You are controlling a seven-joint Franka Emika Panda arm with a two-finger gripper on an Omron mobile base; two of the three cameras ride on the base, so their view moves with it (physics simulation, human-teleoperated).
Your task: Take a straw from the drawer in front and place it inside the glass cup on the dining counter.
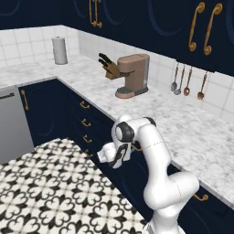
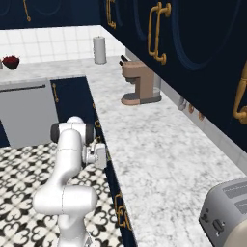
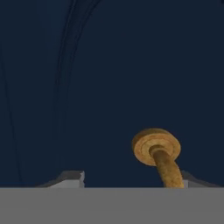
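Your gripper (image 3: pixel 131 177) sits pressed close to the navy front of the drawer (image 3: pixel 109 87), just below the front edge of the L-shaped marble worktop (image 1: pixel 192 123); in the hand view the two finger tips straddle the brass handle (image 3: pixel 159 155), which runs much nearer the right-hand tip than the other; whether the jaws have bitten on it you cannot tell (there is a clear gap on the left side, so treat it as part-way open, nothing secured). The drawer looks shut, so the straw is presumably inside and hidden; the glass cup and dining counter lie elsewhere. Your main risk is that off-centre hold: closing now could push the handle sideways or catch only one pad, and the pull would slip off the curved bar; pulling at an angle to the drawer's travel could jam it or drag the base. Watch the elbow (image 1: pixel 176 187) too; it hangs close to the cabinet fronts. No brand, label or writing is legible on the coffee machine (image 1: pixel 133 75), toaster (image 2: pixel 226 212) or cabinets.
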